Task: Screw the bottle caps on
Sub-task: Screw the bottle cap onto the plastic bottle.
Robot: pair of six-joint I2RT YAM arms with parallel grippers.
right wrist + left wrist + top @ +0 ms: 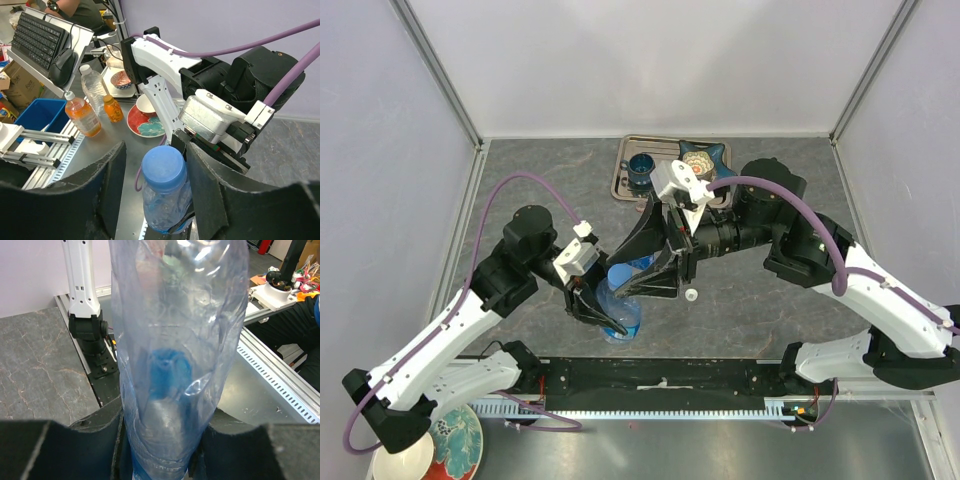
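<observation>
1. Blue cap (164, 166): it sits on the neck of the bottle (167, 205). Whether its thread has caught cannot be told.
2. Bottle: clear, blue-tinted, thin-walled and creased. It is at the middle of the near edge of the worktop (540, 170). Whether its base rests on the worktop cannot be told.
3. Left gripper (160, 452): clamped round the bottle's lower body, with both fingers pressed against the plastic.
4. Right gripper (156, 152): its fingers stand either side of the blue cap, partly closed. A gap shows on one side, so no firm grip is evident.
5. White cap (691, 295): it lies loose on the worktop just beside the bottle, toward the right edge, and is not fitted.
6. Tray (621, 185): at the far edge, carrying a dark cup (641, 168), well apart from the work.
7. Risks, as judged:
   - If the right gripper closes off-centre, it would push the neck sideways and cross-thread the cap.
   - The soft wall may buckle or turn inside the left grip under torque, so the cap would spin with the bottle and never tighten.
   - A swing of the right arm could knock the white cap away.
</observation>
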